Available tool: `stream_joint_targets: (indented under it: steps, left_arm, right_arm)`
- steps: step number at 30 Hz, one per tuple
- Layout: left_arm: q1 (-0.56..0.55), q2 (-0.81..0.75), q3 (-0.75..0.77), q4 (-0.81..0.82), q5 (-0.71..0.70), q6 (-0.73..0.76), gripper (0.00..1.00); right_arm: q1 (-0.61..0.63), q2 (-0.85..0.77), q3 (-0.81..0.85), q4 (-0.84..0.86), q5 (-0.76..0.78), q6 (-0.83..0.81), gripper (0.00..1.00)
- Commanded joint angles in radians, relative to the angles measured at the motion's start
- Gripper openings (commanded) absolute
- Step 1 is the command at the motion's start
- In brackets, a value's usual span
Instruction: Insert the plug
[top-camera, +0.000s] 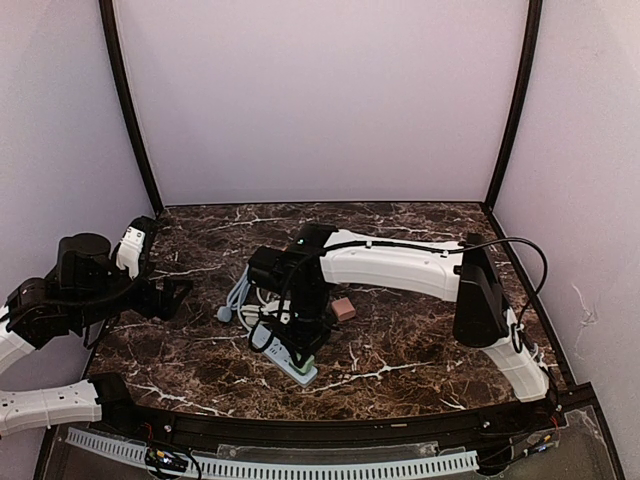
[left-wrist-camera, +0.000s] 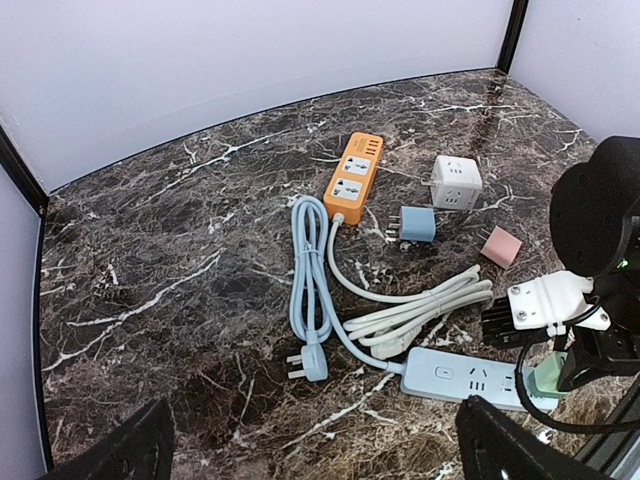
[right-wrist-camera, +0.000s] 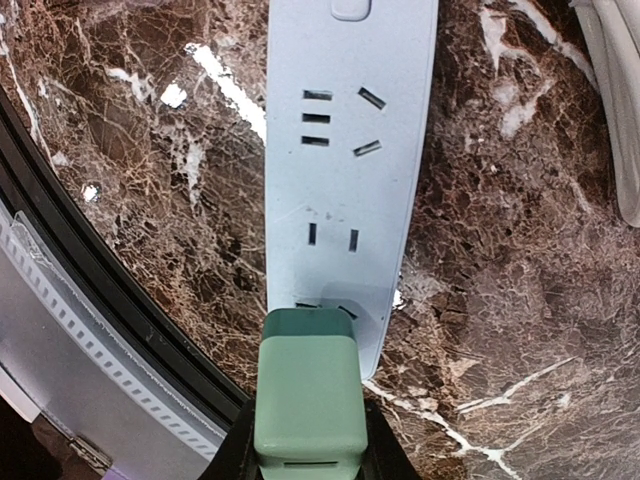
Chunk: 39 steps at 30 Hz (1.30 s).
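Plug (right-wrist-camera: 308, 395): pale green, matte, round-cornered block, pinched at its sides by the closed right gripper (right-wrist-camera: 305, 445). Its long axis points down onto the end socket of the pale blue power strip (right-wrist-camera: 350, 180). Nearby on the veined marble tabletop (left-wrist-camera: 150, 270): orange power strip (left-wrist-camera: 352, 175), white cube socket (left-wrist-camera: 456, 181), blue adapter (left-wrist-camera: 417, 224), coiled cables (left-wrist-camera: 420, 310). Left gripper (left-wrist-camera: 315, 450) is spread wide, holding nothing.

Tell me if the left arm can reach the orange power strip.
Probably yes: the left gripper is open and empty, the orange power strip lies uncovered, and the right arm works at the pale blue strip, to one side.
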Motion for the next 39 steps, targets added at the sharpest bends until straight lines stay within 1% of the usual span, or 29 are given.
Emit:
stream_joint_targets:
  steps: [1,8,15,27,31,39]
  left_arm:
    - [0.007,-0.007,-0.012,0.006,-0.002,0.011,0.99]
    - [0.007,-0.009,-0.013,0.006,-0.004,0.010,0.99]
    - [0.007,-0.004,-0.015,0.008,0.003,0.012,0.99]
    - [0.007,-0.005,-0.015,0.006,-0.003,0.011,0.99]
    - [0.007,-0.006,-0.015,0.006,-0.002,0.010,0.99]
    - [0.007,-0.010,-0.016,0.006,-0.007,0.011,0.99]
  right_arm:
    - [0.013,0.026,-0.022,-0.005,0.026,0.019,0.00]
    - [0.014,-0.018,-0.115,-0.006,0.086,0.102,0.00]
    - [0.015,0.011,-0.079,-0.006,0.092,0.170,0.00]
    - [0.003,-0.051,-0.202,-0.010,0.141,0.180,0.00]
    - [0.005,-0.028,-0.183,-0.008,0.124,0.177,0.00]
    - [0.023,0.045,-0.089,-0.007,0.094,0.200,0.00]
